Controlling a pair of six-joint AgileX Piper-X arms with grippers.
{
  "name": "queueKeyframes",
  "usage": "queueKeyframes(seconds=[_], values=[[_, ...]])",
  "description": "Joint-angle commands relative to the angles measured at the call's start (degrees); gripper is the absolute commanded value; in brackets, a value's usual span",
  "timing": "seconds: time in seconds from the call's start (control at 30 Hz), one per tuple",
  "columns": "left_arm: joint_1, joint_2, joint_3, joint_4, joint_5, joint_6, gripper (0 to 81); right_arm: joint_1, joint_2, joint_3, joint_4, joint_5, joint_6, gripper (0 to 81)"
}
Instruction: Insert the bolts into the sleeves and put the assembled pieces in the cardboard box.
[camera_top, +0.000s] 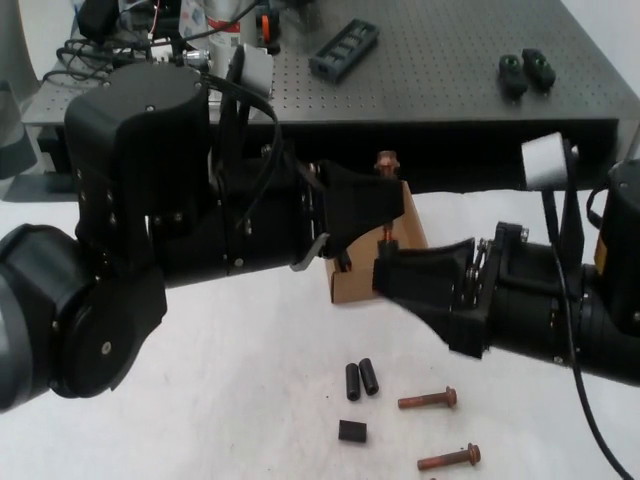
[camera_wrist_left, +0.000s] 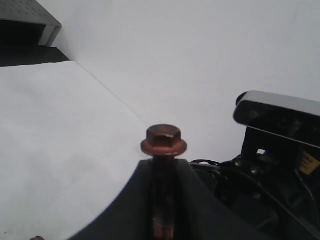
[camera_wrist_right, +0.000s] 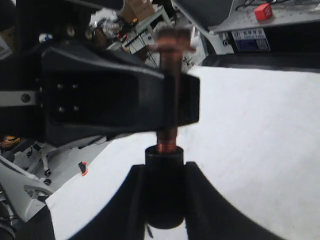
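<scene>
Two grippers meet in mid-air just in front of the cardboard box (camera_top: 352, 284), so most of the box is blocked and you can't see inside it at all. The left gripper (camera_top: 372, 215) is clamped tight on a copper-coloured bolt (camera_top: 386, 160), held upright with the head on top. Its shank is mostly buried between the fingers. The right gripper (camera_wrist_right: 164, 172) is squeezed around a black sleeve (camera_wrist_right: 164, 200) right underneath. The bolt's tip sits at the sleeve's mouth, but the rim hides it, so honestly can't tell how far in it is, if at all. Nearer the camera on the white bench top (camera_top: 200, 380) are two spare sleeves (camera_top: 352, 381) (camera_top: 369, 376) lying side by side, a third sleeve (camera_top: 351, 431) a bit closer, and two loose bolts (camera_top: 428, 399) (camera_top: 449, 459) off to the right of them.
</scene>
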Motion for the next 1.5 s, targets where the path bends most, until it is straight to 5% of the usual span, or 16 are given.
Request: queueKeyframes(seconds=[0.0, 0.1, 0.17, 0.43, 0.8, 1.07, 1.27, 1.47], values=[[-0.02, -0.25, -0.2, 0.14, 1.2, -1.03, 14.4, -0.32, -0.2, -0.4, -4.28, 2.7, 0.19, 3.4], [-0.02, -0.25, -0.2, 0.14, 0.0, -1.03, 46.1, -2.23, -0.2, -0.61, -5.6, 9.35, -1.59, 3.4], [-0.02, -0.25, -0.2, 1.36, -2.4, -1.28, 55.4, -4.94, 1.11, -1.7, -5.46, 11.69, -4.44, 3.4], [-0.02, 0.12, -0.2, 15.86, -5.46, 11.85, 49.2, -14.23, 23.64, -21.93, 7.87, 13.63, -10.32, 3.4], [-6.78, 9.22, -6.96, 42.76, -13.39, 32.86, 49.2, -13.18, 59.98, -65.23, 44.96, 21.14, -18.29, 3.4], [-10.65, 16.5, -13.82, 50.93, -18.24, 36.92, 49.2, -12.67, 70.77, -76.62, 58.27, 25.16, -22.46, 1.4], [-12.92, 19.95, -16.89, 51.52, -20.31, 40.31, 47.4, -12.67, 71.49, -77.93, 58.83, 24.87, -23.38, 40.4], [-15.09, 28.74, -26.48, 54.07, -24.56, 47.78, 42.1, -14.78, 64.19, -77.44, 59.07, 19.46, -22.58, 34.0]])
